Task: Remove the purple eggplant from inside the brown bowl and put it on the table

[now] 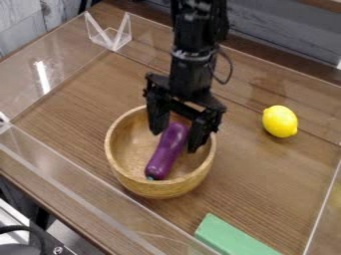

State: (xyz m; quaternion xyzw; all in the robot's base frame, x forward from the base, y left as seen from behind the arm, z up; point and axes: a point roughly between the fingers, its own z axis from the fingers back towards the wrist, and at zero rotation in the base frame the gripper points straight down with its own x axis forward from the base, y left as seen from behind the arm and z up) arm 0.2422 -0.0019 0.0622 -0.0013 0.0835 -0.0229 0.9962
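The purple eggplant [166,151] lies lengthwise inside the brown bowl [128,164], which sits on the dark wood-grain table [80,95] near the middle. My gripper [180,122] hangs straight down over the bowl's far side, just above the eggplant's upper end. Its black fingers [155,110] stand wide apart, one on each side of that end, with nothing gripped. The eggplant's top tip is partly hidden behind the fingers.
A yellow lemon [278,122] rests on the table to the right of the bowl. A flat green block [244,239] lies at the front right. Clear acrylic walls [40,75] edge the tabletop, with a small clear stand [110,31] at the back left.
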